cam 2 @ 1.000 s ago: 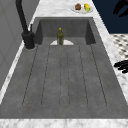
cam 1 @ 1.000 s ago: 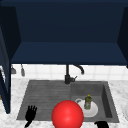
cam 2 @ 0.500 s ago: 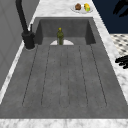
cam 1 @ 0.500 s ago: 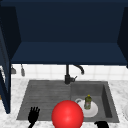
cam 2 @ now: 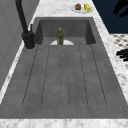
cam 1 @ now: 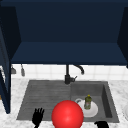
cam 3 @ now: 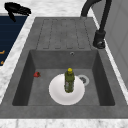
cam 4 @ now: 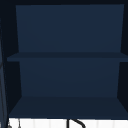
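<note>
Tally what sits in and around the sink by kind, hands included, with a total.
Hands: 2, left hand with fingers spread, right hand
Green bottle: 1
White plates: 2, plate under the bottle, plate of fruit
Red ball: 1
Black faucet: 1
Total: 7

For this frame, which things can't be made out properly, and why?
- Right hand: front view, cut off by the bottom edge; finger pose unreadable.
- White plate: front view, its left part hidden by the red ball.
- Small red object in the basin: right side view, too small to identify.
</note>
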`<state>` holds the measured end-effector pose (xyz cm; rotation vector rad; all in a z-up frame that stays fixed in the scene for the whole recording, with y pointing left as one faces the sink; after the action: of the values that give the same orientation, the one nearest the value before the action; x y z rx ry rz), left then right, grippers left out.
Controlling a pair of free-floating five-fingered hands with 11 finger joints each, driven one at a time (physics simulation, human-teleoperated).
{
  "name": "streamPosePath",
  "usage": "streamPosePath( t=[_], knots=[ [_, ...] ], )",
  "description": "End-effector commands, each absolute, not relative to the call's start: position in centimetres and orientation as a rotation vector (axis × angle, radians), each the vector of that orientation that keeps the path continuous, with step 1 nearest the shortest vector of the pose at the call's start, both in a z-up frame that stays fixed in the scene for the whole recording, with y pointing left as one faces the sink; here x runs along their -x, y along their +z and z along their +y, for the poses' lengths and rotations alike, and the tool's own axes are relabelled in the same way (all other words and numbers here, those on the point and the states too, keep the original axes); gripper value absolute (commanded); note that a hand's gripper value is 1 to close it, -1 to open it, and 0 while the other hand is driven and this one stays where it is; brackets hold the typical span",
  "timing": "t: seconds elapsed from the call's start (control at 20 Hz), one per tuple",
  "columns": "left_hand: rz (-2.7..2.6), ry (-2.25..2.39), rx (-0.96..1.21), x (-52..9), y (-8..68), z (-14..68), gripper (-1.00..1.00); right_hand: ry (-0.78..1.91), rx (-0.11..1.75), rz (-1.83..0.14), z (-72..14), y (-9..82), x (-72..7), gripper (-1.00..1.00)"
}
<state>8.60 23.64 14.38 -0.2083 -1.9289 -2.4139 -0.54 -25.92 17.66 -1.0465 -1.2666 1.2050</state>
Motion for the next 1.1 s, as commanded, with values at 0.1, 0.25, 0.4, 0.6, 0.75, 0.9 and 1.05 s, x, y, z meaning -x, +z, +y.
streamPosePath(
  t=[0.1, 0.25, 0.4, 0.6, 0.75, 0.9, 1.05],
  knots=[
    [-2.132, -2.318, 0.098, -7.7, 14.4, 22.1, -1.00, 1.205, 1.047, -1.267, -25.9, 17.7, 0.5, 0.00],
    [-2.148, -2.286, 0.126, -8.0, 14.4, 23.5, -1.00, 1.205, 1.047, -1.267, -25.9, 17.7, 0.5, 0.00],
    [-2.000, -2.397, 0.192, -8.1, 14.4, 23.2, -1.00, 1.205, 1.047, -1.267, -25.9, 17.7, 0.5, 0.00],
    [-2.013, -2.388, 0.191, -8.0, 14.4, 24.4, -1.00, 1.205, 1.047, -1.267, -25.9, 17.7, 0.5, 0.00],
    [-2.008, -2.379, 0.203, -8.0, 14.4, 25.4, -1.00, 1.205, 1.047, -1.267, -25.9, 17.7, 0.5, 0.00],
    [-2.000, -2.397, 0.192, -8.0, 14.4, 24.9, -1.00, 1.205, 1.047, -1.267, -25.9, 17.7, 0.5, 0.00],
    [-1.994, -2.418, 0.189, -8.0, 14.4, 25.1, 0.00, 1.205, 1.036, -1.259, -25.9, 17.6, 0.6, -1.00]
  ],
)
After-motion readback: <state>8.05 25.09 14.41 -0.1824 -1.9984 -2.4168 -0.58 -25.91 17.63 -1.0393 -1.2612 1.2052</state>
